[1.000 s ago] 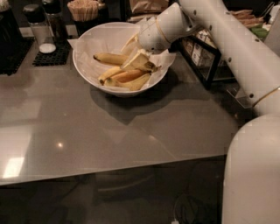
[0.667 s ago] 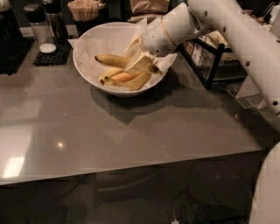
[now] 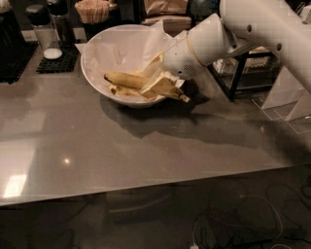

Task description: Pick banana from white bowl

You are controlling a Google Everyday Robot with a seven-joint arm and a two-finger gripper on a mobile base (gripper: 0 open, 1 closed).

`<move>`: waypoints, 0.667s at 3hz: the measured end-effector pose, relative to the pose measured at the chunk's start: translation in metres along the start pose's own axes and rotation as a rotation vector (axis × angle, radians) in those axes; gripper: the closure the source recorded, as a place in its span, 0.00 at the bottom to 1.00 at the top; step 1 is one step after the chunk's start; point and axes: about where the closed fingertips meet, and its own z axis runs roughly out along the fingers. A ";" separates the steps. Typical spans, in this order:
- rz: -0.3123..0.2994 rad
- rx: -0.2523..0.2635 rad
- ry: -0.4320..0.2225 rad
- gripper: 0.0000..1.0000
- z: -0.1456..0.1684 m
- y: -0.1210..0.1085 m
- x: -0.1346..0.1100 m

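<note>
Table (image 3: 146,155): wide, grey, bowl (image 3: 92,73) at far side. Arm (image 3: 252,24) comes in from right, angled down, prob. so gripper (image 3: 163,87) clears the rim; it sits inside bowl at the right edge. Jaw state: shut. Banana (image 3: 125,79) is held between jaws, second one below it. Liner bunches up behind jaws and may snag. Rack (image 3: 233,82) to their right. Jar (image 3: 43,29) and stick cup (image 3: 95,10) far left, out of the way.
</note>
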 end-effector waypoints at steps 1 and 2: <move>0.040 0.030 0.012 1.00 -0.011 0.024 -0.001; 0.040 0.025 0.016 1.00 -0.009 0.026 0.001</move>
